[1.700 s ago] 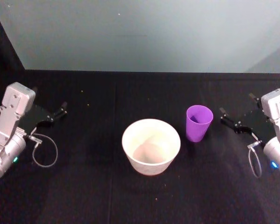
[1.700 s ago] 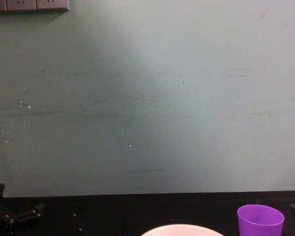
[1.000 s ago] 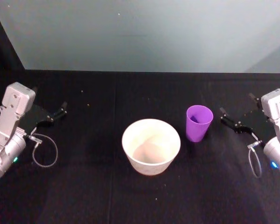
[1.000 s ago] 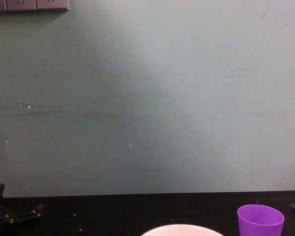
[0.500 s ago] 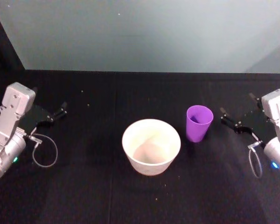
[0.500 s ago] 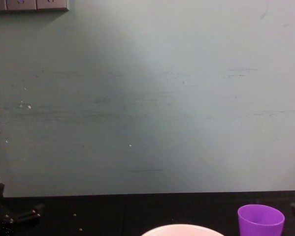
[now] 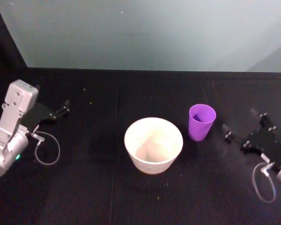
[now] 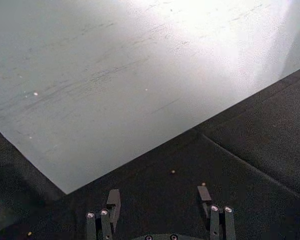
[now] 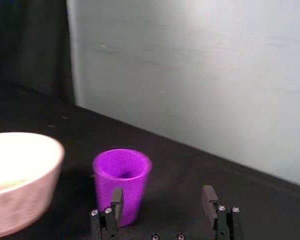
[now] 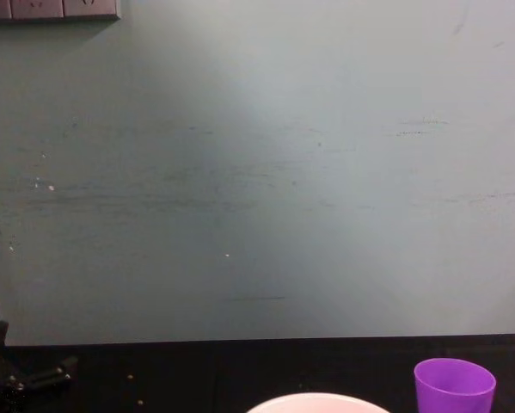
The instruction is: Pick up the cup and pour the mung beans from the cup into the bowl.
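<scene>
1. The cup [image 7: 202, 122] stands upright on the black table [image 7: 98, 187], right of centre. It is just right of the bowl [image 7: 153, 145], slightly farther back and apart from it.
2. The right gripper [image 7: 239, 123] is near the cup's right side, jaws spread wide and empty, not touching it. In the right wrist view the cup stands ahead of the fingers [image 9: 116, 197], nearer one of them.
3. What the cup holds cannot be told. A few loose mung beans [image 8: 173, 171] lie on the table at far left.
4. The left gripper [image 7: 50, 98] sits at the left edge, released, well apart from the bowl.
</scene>
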Tool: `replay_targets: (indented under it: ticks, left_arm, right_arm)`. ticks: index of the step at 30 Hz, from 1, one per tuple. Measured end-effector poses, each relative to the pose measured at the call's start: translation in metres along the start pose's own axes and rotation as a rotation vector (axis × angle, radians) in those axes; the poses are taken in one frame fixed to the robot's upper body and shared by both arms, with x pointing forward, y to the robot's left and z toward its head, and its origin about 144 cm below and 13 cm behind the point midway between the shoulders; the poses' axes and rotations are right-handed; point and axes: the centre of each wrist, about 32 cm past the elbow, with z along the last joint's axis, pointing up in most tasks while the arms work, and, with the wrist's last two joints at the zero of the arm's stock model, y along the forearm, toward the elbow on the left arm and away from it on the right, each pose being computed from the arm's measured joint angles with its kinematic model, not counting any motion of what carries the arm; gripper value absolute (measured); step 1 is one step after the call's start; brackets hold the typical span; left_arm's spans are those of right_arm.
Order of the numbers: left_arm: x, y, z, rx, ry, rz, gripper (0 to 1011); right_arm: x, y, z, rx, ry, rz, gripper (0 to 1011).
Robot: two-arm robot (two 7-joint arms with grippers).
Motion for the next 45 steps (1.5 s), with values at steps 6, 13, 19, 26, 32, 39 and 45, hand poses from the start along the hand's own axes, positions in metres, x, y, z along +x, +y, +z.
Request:
replay_targets:
  ticks: [6, 13, 19, 26, 32, 39, 45]
  left_arm:
    - [0.0, 0.0, 0.0, 0.0, 0.0, 0.0, 1000]
    - [0.0, 0.0, 0.0, 0.0, 0.0, 0.0, 1000]
    - [0.0, 0.0, 0.0, 0.0, 0.0, 0.0, 1000]
    - [0.0, 0.0, 0.0, 0.0, 0.0, 0.0, 1000]
    - [0.0, 0.0, 0.0, 0.0, 0.0, 0.0, 1000]
    - [0.0, 0.0, 0.0, 0.0, 0.0, 0.0, 1000]
    - [0.0, 0.0, 0.0, 0.0, 0.0, 0.0, 1000]
  right_arm:
    - [-0.012, 0.003, -0.017, 0.02, 0.088, 0.108, 1003]
    - [-0.024, 0.019, -0.026, 0.025, 0.125, 0.147, 1003]
    - [-0.028, 0.039, -0.028, 0.018, 0.134, 0.118, 1003]
    - [-0.029, 0.061, -0.029, 0.003, 0.144, 0.076, 1003]
    - [-0.03, 0.071, -0.027, -0.001, 0.143, 0.089, 1003]
    - [-0.03, 0.078, -0.025, -0.001, 0.143, 0.091, 1003]
    - [-0.03, 0.08, -0.024, -0.001, 0.148, 0.092, 1003]
